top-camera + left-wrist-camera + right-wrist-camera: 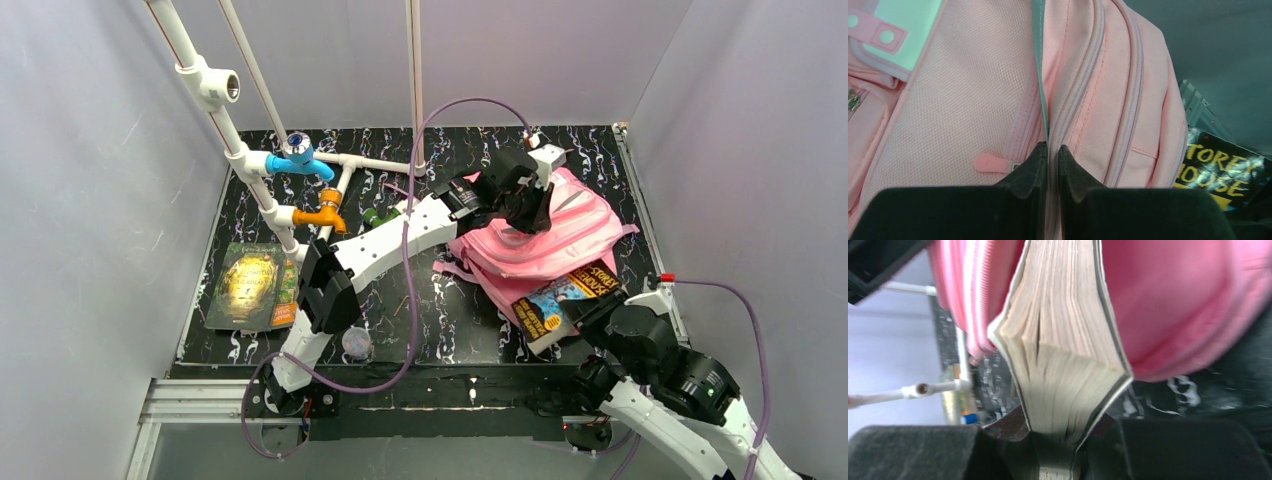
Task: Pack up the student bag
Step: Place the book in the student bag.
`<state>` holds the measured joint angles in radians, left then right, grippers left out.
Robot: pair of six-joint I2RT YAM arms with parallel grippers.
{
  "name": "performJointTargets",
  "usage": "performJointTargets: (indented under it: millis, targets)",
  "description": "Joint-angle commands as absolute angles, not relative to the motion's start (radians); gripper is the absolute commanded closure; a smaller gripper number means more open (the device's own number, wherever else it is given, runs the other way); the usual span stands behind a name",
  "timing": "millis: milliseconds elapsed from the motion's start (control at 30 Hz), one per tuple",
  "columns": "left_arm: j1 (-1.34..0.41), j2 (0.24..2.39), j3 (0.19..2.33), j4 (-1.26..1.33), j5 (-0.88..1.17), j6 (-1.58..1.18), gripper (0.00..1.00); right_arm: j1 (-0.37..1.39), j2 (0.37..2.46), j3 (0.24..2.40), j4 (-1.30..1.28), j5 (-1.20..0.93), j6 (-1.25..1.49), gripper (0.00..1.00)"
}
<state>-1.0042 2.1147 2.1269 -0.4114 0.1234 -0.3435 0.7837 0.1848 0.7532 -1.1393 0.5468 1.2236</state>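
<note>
Leftward, white pipes (pixel 250 165) rise at ten o'clock over the black marbled table (pixel 450 330), grey walls (pixel 90 220) around; the left gripper (pixel 1052 150) is pinched together on the bag (pixel 560 240) at two o'clock; the right gripper (pixel 1058 437) clamps a book (pixel 1063 330) at four

White arms (pixel 385 245) carry black joints (pixel 328 290) and purple cables (pixel 405 290).

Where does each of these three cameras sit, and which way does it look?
Top external: fixed above and behind, looking down at the table; left arm and right arm show.
Left wrist: on the left arm, facing the student bag; left gripper fingers pinch its seam.
Right wrist: on the right arm, facing the book page edges; right gripper holds it.
Shared: both wrist views show bag and book.
</note>
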Motion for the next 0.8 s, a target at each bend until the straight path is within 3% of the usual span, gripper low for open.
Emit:
performJointTargets:
  millis: [0, 133, 367, 467, 667, 767]
  targets:
    - [-1.023, 2.021, 2.165, -0.369, 0.267, -0.438, 1.00, 0.884, 0.144, 0.698, -0.802, 0.748, 1.453, 0.99]
    - [-1.022, 2.018, 2.161, -0.364, 0.296, -0.449, 1.00, 0.917, 0.094, 0.617, -0.753, 0.908, 1.470, 0.99]
    - [-1.020, 2.024, 2.210, -0.408, 0.328, -0.427, 1.00, 0.998, 0.105, 0.381, -0.381, 1.126, 1.382, 0.99]
    - [-1.014, 2.036, 2.241, -0.438, 0.345, -0.431, 1.00, 0.999, 0.111, 0.291, -0.109, 1.118, 1.241, 0.99]
    - [-1.008, 2.035, 2.270, -0.472, 0.365, -0.431, 1.00, 0.992, 0.249, 0.227, 0.080, 1.111, 1.209, 0.99]
    - [-1.006, 2.034, 2.283, -0.489, 0.364, -0.430, 1.00, 0.898, 0.352, 0.204, 0.189, 1.015, 1.217, 0.99]
